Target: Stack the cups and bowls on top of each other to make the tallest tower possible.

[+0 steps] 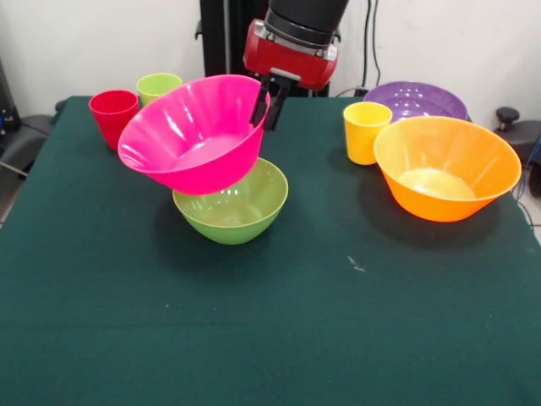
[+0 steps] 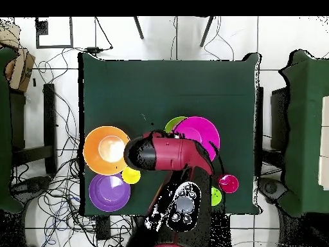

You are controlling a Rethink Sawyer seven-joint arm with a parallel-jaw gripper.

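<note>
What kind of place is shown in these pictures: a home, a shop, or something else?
Most likely a robotics lab. A robot arm with its gripper works at a table under a green cloth, loose cables trail over the tiled floor, and bright bowls such as the pink bowl are set out as test props.

No readable text, labels, brands, numbers or signs on anything in either view.

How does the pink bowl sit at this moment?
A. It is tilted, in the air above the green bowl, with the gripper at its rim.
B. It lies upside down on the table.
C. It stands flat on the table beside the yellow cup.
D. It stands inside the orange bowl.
A: in the front view the pink bowl leans to the left in the air above the green bowl, and the gripper is shut on its right rim.
</note>
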